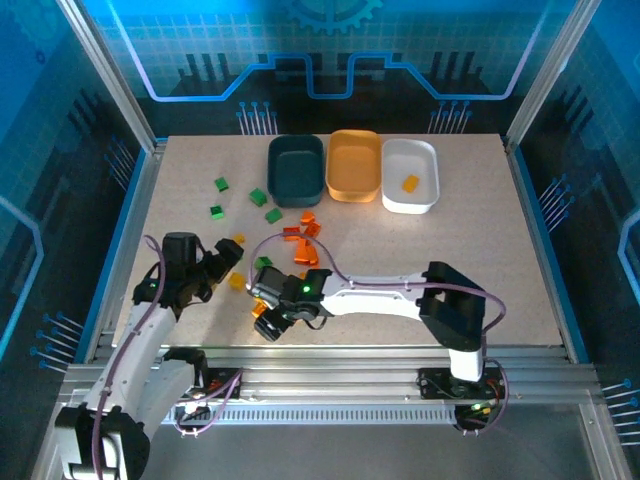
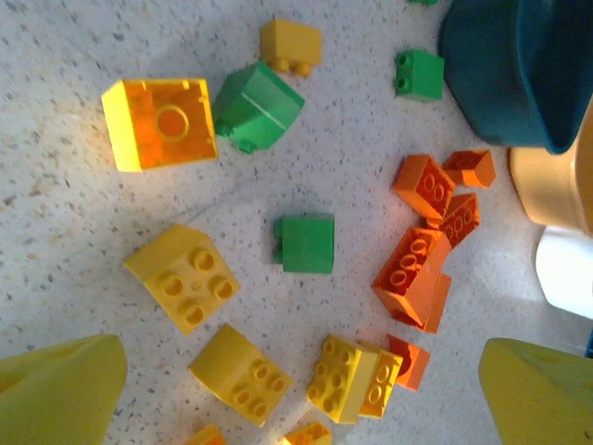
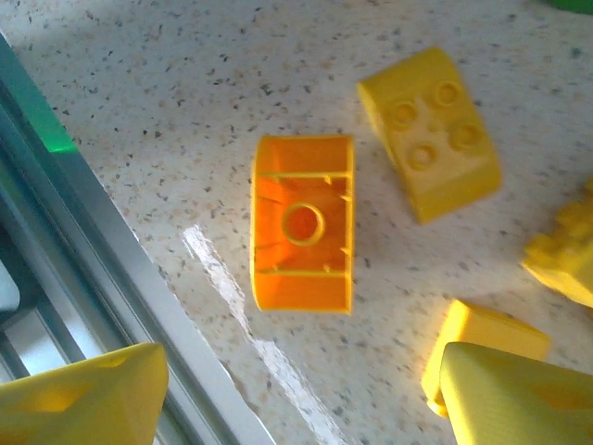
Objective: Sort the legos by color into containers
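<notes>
Desk (image 1: 450, 250) carrying the teal bin (image 1: 296, 170) at its far side. The orange bin (image 1: 354, 165) stands just right of the teal bin, the white bin (image 1: 410, 175) beyond that. Left claw (image 2: 301, 371) and right claw (image 3: 296, 389), both spread, holding nothing, well nearer than the teal bin. Legos (image 1: 300, 240) lie loose between the teal bin and the claws. One yellow brick (image 1: 410, 183) lies in the white bin.

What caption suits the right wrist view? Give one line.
Open right gripper hovering over a hollow-side-up yellow-orange lego near the table edge.
</notes>
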